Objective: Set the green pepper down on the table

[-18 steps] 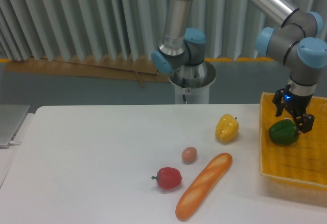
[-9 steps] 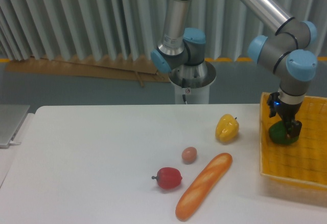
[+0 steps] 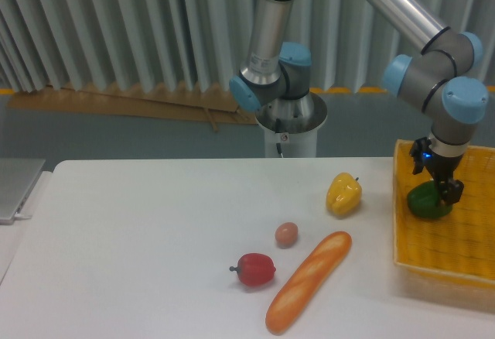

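Note:
The green pepper (image 3: 425,203) lies in the yellow woven basket (image 3: 448,238) at the right edge of the white table (image 3: 139,246), near the basket's left wall. My gripper (image 3: 441,187) hangs straight down onto the pepper's upper right side, and its dark fingers (image 3: 449,193) overlap the pepper. The jaws are seen almost edge-on and look open, with nothing lifted. The pepper rests on the basket floor.
On the table stand a yellow pepper (image 3: 343,193), a small brown egg-shaped item (image 3: 286,234), a red pepper (image 3: 255,268) and a long bread loaf (image 3: 308,281). The robot base (image 3: 288,122) rises behind the table's far edge. A grey tray (image 3: 15,188) sits at the far left.
The wrist turned, so the fingers now appear narrower than a second ago, and the gripper dropped onto the pepper, then shifted slightly right. The pepper has stayed in the basket.

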Motion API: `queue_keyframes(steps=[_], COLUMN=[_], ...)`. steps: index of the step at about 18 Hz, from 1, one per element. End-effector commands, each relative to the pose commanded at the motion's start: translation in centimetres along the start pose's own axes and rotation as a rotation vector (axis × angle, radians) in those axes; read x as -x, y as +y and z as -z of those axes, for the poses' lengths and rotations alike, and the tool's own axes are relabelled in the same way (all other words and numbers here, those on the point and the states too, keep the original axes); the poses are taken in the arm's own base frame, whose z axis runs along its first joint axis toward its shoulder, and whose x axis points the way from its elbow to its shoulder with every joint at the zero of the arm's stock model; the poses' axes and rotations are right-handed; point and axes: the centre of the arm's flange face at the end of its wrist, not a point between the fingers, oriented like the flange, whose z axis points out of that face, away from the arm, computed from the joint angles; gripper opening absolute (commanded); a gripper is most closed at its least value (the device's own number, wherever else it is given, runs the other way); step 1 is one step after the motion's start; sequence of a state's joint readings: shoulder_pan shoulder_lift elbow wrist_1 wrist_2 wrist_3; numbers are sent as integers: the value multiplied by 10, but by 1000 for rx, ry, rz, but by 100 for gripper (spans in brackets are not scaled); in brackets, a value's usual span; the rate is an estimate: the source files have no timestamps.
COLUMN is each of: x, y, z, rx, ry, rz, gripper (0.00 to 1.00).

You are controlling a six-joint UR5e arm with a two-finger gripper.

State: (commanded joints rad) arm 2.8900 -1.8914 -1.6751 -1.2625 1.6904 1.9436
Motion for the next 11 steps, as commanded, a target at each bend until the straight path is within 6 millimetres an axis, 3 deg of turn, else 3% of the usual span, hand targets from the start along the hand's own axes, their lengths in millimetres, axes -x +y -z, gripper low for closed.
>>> queue_keyframes(steps=[11], x=[7], y=[-3], z=[-11], rx=[2], ry=[-7], rz=[-7], gripper=[100])
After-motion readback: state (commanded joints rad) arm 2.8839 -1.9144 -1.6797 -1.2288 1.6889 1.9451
